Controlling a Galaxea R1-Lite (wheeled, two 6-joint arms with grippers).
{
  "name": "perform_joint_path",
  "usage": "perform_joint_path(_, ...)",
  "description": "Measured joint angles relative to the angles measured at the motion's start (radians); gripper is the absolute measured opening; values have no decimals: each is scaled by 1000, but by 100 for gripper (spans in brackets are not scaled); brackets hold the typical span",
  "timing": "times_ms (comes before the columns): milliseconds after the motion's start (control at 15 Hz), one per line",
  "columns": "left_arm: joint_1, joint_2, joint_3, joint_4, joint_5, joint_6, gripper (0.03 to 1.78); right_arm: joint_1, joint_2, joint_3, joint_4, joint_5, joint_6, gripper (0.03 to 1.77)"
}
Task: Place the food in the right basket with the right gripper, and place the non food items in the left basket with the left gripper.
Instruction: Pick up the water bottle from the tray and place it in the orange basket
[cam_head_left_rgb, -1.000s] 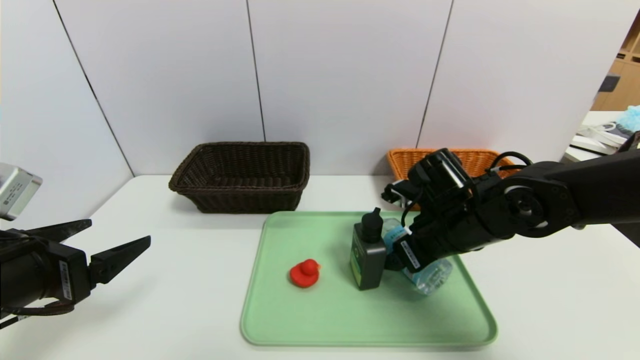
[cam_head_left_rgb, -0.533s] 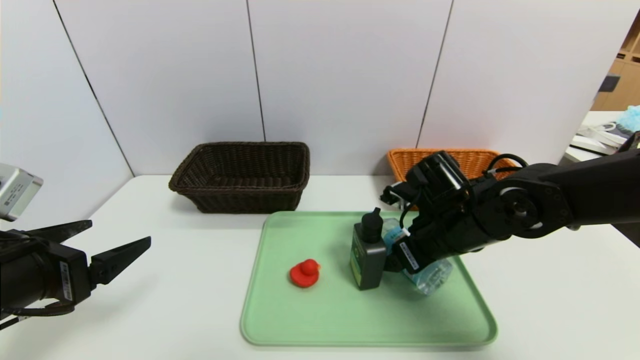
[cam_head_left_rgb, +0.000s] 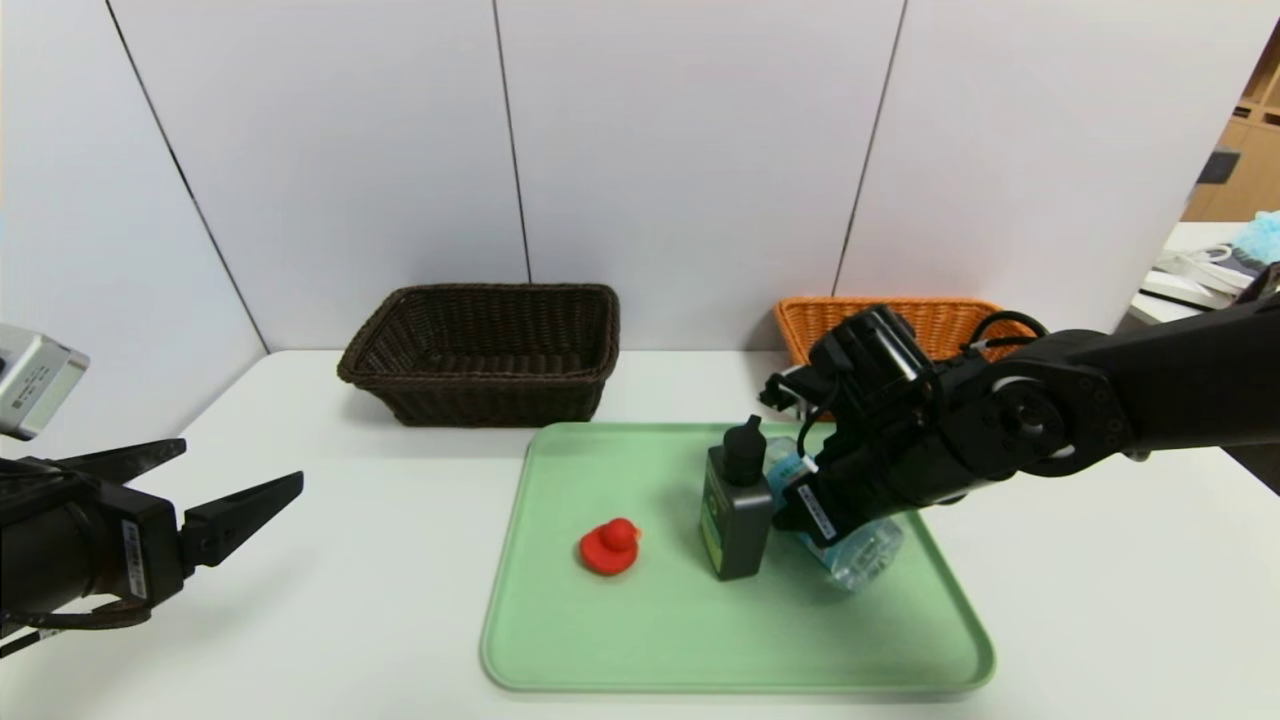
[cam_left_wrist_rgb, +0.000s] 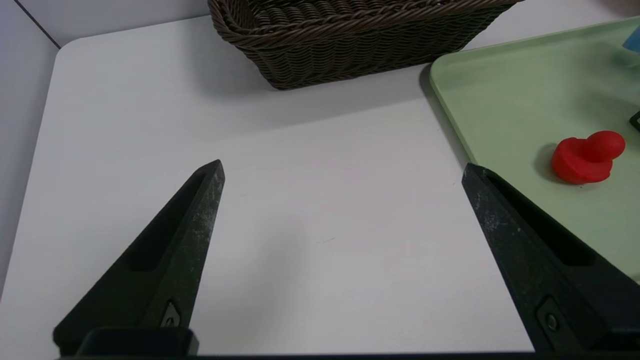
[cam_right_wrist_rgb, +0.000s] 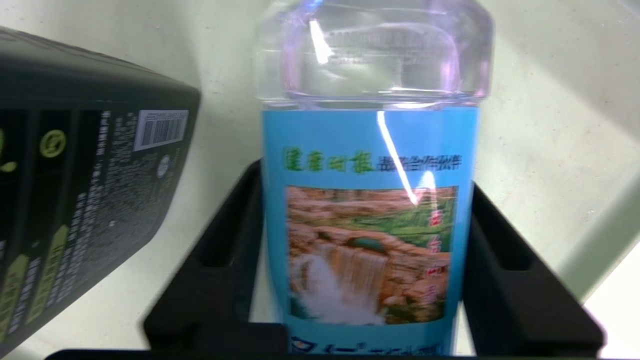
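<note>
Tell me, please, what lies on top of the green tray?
On the green tray sit a red toy duck, an upright black bottle and a water bottle. The right gripper covers most of the water bottle in the head view.

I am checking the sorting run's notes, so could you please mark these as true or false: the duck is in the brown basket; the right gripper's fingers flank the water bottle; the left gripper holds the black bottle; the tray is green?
1. Duck in the brown basket: false; it sits on the tray.
2. Right gripper flanks the water bottle: true.
3. Left gripper holds the black bottle: false; it is open over the table, empty.
4. Tray is green: true.
</note>
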Motion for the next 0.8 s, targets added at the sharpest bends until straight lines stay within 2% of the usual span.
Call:
perform_joint_path(200, 0, 0, 0, 0, -1, 0, 169, -1, 0, 0, 0, 0, 1, 86)
perform_joint_path(800, 0, -3, 0, 0, 1, 0, 169, -2, -26, 4, 13, 8, 3, 85)
